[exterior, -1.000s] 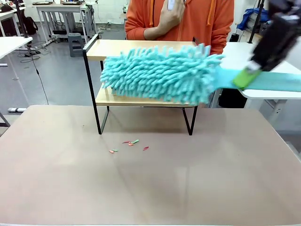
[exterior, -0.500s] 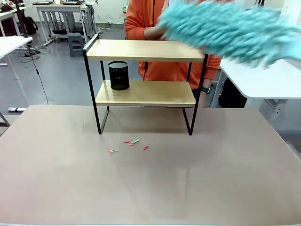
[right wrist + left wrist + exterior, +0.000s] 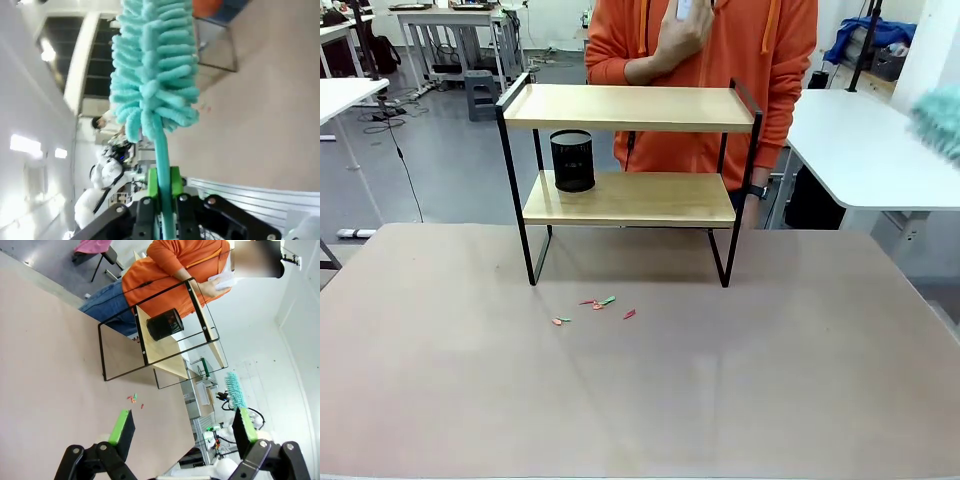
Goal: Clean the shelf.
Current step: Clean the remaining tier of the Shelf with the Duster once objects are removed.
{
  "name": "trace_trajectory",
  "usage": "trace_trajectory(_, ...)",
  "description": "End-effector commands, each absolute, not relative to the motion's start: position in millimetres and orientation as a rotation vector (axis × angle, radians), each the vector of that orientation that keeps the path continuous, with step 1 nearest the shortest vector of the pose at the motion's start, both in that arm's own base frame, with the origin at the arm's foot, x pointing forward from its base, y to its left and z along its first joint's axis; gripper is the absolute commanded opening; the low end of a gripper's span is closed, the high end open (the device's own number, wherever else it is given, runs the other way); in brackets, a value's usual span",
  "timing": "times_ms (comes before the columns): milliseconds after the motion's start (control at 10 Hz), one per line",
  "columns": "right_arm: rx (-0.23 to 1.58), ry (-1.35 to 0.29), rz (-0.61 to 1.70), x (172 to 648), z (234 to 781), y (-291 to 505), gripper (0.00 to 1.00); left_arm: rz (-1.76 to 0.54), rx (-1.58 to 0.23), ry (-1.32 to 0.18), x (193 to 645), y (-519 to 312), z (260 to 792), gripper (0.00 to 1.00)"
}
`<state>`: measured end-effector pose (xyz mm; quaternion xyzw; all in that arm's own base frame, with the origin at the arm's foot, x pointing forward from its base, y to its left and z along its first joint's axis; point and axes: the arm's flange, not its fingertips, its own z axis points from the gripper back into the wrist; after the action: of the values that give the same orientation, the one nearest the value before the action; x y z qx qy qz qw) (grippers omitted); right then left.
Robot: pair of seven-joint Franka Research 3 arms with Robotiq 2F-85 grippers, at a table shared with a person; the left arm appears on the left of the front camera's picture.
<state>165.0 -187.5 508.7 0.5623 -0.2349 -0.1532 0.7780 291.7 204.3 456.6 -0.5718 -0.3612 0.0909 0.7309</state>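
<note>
The shelf (image 3: 628, 198) stands at the far middle of the table, two wooden boards in a black frame. A black mesh cup (image 3: 572, 160) sits on its lower board; the top board is bare. My right gripper (image 3: 161, 184) is shut on the handle of a fluffy teal duster (image 3: 152, 65), whose tip shows at the right edge (image 3: 942, 118), well clear of the shelf. My left gripper (image 3: 183, 427) hangs open and holds nothing, high over the table with the shelf (image 3: 165, 340) ahead of it.
Small red and green scraps (image 3: 597, 306) lie on the tan table (image 3: 640, 390) in front of the shelf. A person in an orange hoodie (image 3: 700, 60) stands right behind the shelf, one hand raised. A white side table (image 3: 865, 150) is at the right.
The duster was in front of the shelf's boards, then swung up and off to the right until just its tip shows. The cup on the lower board is uncovered now.
</note>
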Motion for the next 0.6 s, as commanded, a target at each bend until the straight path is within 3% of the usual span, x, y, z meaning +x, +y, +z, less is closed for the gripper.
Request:
trace_trajectory(0,1.277,-0.553,-0.245,148.5,530.4,-180.8,0.12,0.186,-1.265,-0.818,292.5,202.0,458.2,1.00)
trace_trajectory(500,1.277,-0.553,-0.245,148.5,530.4,-180.8,0.12,0.186,-1.265,-0.818,292.5,202.0,458.2,1.00)
